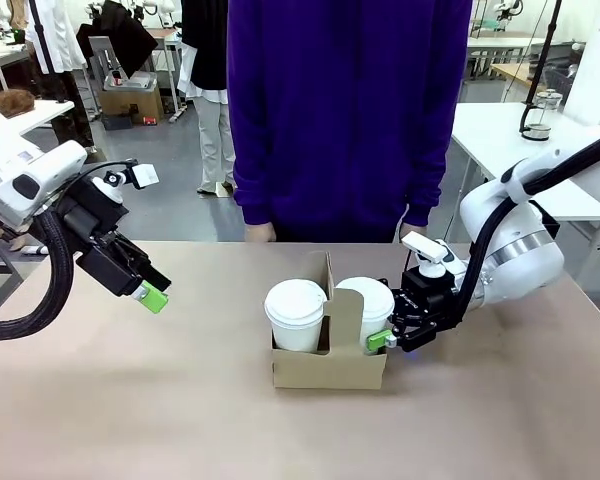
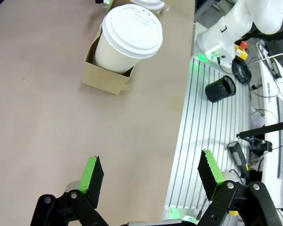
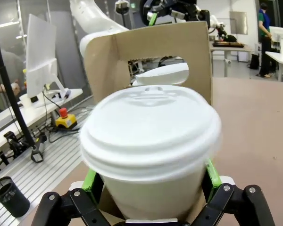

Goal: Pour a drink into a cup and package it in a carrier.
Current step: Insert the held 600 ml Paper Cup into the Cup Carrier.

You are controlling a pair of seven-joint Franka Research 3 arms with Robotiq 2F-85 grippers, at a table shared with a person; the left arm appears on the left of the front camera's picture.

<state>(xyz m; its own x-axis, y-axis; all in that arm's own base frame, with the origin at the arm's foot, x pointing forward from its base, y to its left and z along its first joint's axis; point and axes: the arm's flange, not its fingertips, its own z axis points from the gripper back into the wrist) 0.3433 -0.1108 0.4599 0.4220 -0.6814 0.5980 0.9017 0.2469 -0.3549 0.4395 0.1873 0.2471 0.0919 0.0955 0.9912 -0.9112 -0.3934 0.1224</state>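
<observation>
The carrier (image 1: pixel 330 370) stood near the middle of the table (image 1: pixel 130 400), slightly towards the far edge, with its handle panel upright between two pockets. Each pocket held one lidded white cup. The cup (image 1: pixel 372 300) sat in the pocket on the robot's right, and a second cup (image 1: pixel 296 305) sat in the left pocket.

The right gripper (image 1: pixel 385 335) was at the carrier's right side, level with the cup wall just above the cardboard rim. In the right wrist view its fingers (image 3: pixel 90 181) flanked the cup (image 3: pixel 151 141) closely on both sides. Whether the pads pressed the wall or stood just clear of it could not be told.

The left gripper (image 1: pixel 152 297) hung above the table's left part, well apart from the carrier. Its jaws were spread wide with nothing between them. In the left wrist view, bare table surface lay between the left gripper (image 2: pixel 153 172) and the carrier (image 2: pixel 106 75).

The near edge, both near corners and the whole left side of the table were open. A person (image 1: pixel 350 120) stood against the far edge, directly behind the carrier. A glass press pot (image 1: pixel 536 112) stood on a separate white table beyond the far right corner.
</observation>
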